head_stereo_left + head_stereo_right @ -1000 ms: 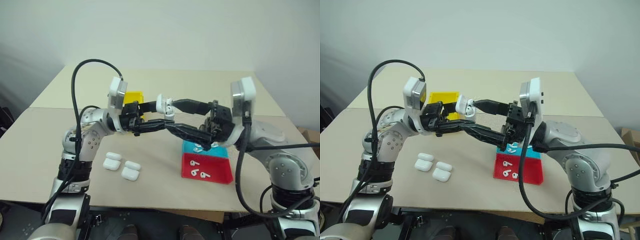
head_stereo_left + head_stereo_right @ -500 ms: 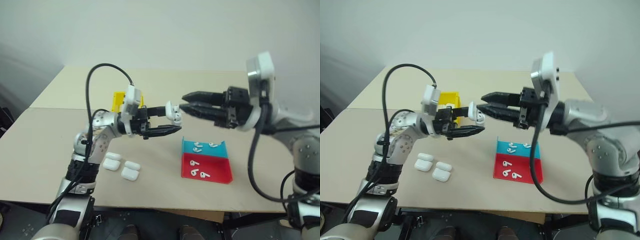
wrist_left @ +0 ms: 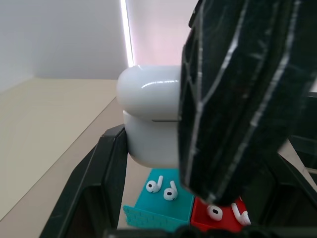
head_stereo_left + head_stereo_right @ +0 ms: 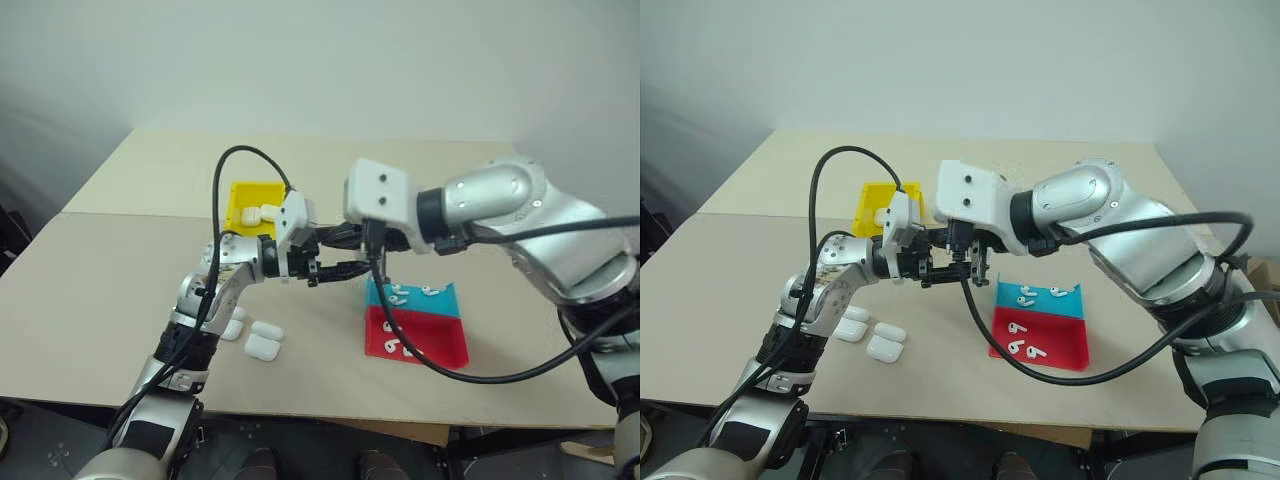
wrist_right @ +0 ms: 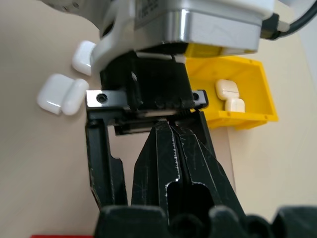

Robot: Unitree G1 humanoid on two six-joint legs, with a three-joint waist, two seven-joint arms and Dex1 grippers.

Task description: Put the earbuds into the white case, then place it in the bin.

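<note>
The left gripper [image 3: 163, 148] clamps the white case [image 3: 151, 116] above the beige surface [image 4: 90, 290]; the right gripper [image 5: 171, 144] is pinched shut against it. Nearby lie spare cases [image 4: 262, 347], red tray [image 4: 440, 345] and blue tray [image 4: 447, 298] with earbuds [image 4: 396, 294], then the yellow bin [image 4: 240, 195], then a pale wall [image 4: 320, 60].

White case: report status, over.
Left gripper shut on white case, lid closed. Right gripper shut, pressed against it. Bin unobstructed.
</note>
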